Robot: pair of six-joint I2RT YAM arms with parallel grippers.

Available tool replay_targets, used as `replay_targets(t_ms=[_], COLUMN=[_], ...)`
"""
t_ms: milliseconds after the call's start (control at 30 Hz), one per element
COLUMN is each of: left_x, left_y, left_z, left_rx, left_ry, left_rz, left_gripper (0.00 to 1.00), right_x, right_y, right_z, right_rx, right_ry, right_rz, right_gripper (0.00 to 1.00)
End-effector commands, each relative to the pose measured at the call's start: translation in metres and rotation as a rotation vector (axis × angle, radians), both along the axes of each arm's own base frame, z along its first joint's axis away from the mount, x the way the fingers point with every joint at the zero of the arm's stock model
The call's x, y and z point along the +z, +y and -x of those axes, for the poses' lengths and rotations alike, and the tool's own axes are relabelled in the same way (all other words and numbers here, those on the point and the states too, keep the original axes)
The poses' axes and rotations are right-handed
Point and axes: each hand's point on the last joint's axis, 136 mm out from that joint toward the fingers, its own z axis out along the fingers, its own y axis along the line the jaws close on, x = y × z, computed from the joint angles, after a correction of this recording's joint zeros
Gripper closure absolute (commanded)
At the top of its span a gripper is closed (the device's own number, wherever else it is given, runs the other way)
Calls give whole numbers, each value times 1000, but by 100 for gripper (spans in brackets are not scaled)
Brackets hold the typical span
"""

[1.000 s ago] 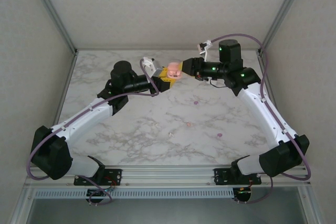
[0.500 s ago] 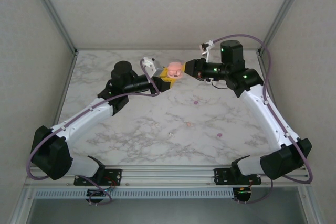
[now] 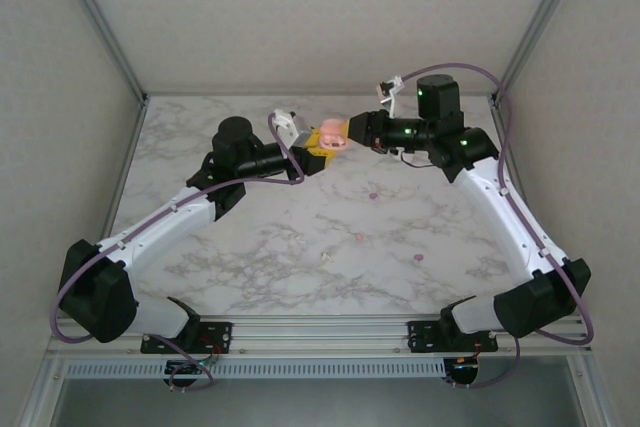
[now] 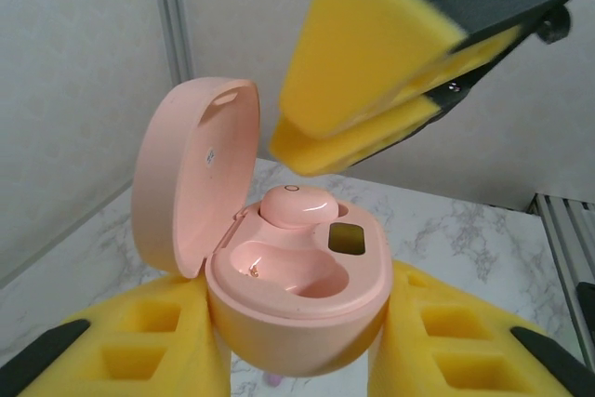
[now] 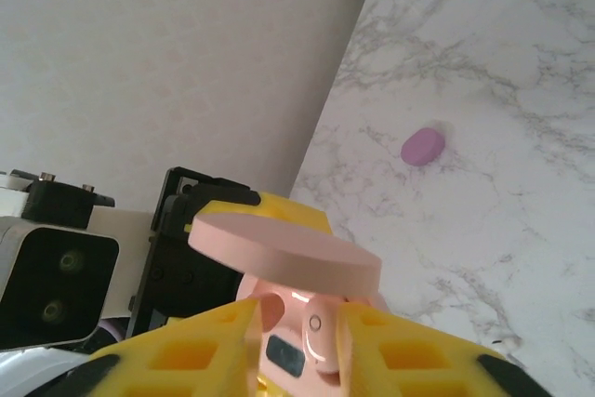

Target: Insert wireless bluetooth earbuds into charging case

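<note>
My left gripper point(image 3: 318, 147) is shut on a pink charging case point(image 4: 307, 295), held above the back of the table with its lid point(image 4: 191, 174) swung open. One pink earbud point(image 4: 296, 204) sits in the case's far slot, and the near slot is empty. The yellow pads point(image 4: 372, 53) of my right gripper point(image 3: 355, 130) hover just over that earbud. In the right wrist view the right gripper point(image 5: 296, 332) stands open around the earbud point(image 5: 316, 332), which lies close to the right pad with a gap on the left.
Loose earbuds lie on the marble table point(image 3: 250, 247): a purple one point(image 3: 373, 194), a peach one point(image 3: 358, 237), another purple one point(image 3: 417, 259) and a whitish one point(image 3: 325, 255). Walls and frame posts close in the back and sides.
The right arm eased a little away from the case and came back. The case stays held in the left gripper at the same spot.
</note>
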Motion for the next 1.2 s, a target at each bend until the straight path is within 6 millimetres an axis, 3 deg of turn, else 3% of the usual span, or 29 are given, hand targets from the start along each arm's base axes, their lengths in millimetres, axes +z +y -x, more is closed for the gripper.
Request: replay_targets(t_ms=[0, 133, 200, 267, 333, 567, 733, 967, 1167], left_x=[19, 14, 11, 10, 8, 13, 19, 19, 19], left_y=[5, 14, 20, 27, 32, 47, 53, 55, 56], left_z=[2, -2, -4, -5, -4, 3, 8, 10, 10], left_rx=[42, 97, 135, 170, 198, 249, 269, 269, 272], left_ry=[-59, -50, -43, -38, -35, -52, -70, -82, -84], left_rz=[17, 18, 23, 32, 36, 42, 47, 28, 20], left_gripper=[81, 82, 82, 82, 81, 81, 81, 81, 81], right_x=[23, -3, -31, -73, -109, -218, -273, -311, -326], right_y=[-25, -72, -100, -128, -139, -90, -70, -51, -44], right_z=[16, 18, 18, 22, 28, 47, 55, 48, 43], right_rx=[-91, -311, -444, -551, -564, -341, -251, -178, -162], right_ry=[-126, -132, -57, 71, 181, 528, 616, 646, 663], right_rz=[61, 214, 311, 438, 528, 516, 628, 741, 772], right_gripper=[67, 64, 60, 60, 58, 55, 56, 59, 60])
